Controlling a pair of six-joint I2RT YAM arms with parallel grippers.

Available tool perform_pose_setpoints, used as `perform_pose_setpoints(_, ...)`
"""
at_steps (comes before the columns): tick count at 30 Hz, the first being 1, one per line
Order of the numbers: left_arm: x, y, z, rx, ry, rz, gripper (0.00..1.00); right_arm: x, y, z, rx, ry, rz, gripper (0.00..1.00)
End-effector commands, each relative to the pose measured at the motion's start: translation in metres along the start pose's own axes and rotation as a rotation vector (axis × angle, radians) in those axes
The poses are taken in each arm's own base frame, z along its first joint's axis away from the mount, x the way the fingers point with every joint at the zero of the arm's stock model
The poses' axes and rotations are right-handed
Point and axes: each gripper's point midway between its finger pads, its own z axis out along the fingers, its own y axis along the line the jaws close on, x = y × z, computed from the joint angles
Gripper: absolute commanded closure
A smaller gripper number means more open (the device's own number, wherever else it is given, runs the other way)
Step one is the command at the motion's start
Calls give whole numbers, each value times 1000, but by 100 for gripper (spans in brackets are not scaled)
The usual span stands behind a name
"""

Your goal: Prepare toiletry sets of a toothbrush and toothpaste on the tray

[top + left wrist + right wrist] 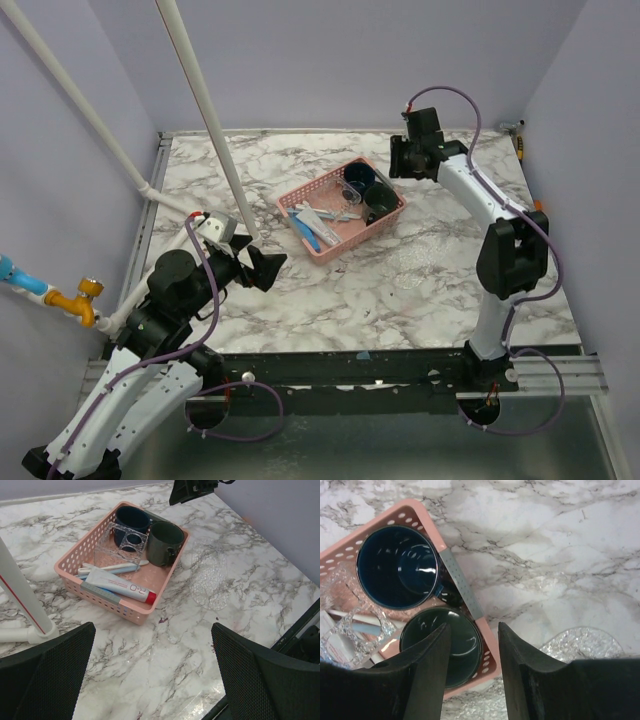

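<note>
A pink basket (340, 210) (75, 562) (420, 517) in mid-table holds a white toothpaste tube with a red cap (122, 586) and a white-and-blue toothbrush (107, 569). The clear tray (210, 575) (415, 262) (580, 642) lies on the marble just right of the basket, with nothing on it. My right gripper (474, 626) (408, 158) hovers over the basket's right rim and the dark green mug (442, 640), jaws partly apart and nothing between them. My left gripper (152, 627) (268, 268) stands wide open over bare marble in front of the basket.
Also in the basket are a blue mug (397, 567) (131, 522) and a clear holder with round holes (122, 545). A grey strip (460, 582) lies across its rim. White pipes (215, 130) (22, 600) slant over the table's left side.
</note>
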Motion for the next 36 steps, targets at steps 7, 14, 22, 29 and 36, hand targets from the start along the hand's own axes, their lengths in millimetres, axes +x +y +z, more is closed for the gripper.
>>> perform_pose_setpoints(7, -5, 3, -5, -21, -17, 6, 1, -1, 16, 37, -104, 63, -41, 55)
perform_pose_setpoints(14, -5, 3, -5, -19, -18, 8, 1, 11, 17, 57, -108, 118, -47, 58)
perform_pose_setpoints(22, -5, 2, -5, -15, -17, 8, 1, 22, 11, 66, -77, 147, -60, 60)
perform_pose_setpoints(29, -6, 1, -5, -11, -18, 8, 1, 32, 11, 74, -80, 179, -64, 61)
perform_pose_setpoints(36, -6, 1, -6, -8, -21, 8, 1, 37, 9, 79, -69, 201, -61, 66)
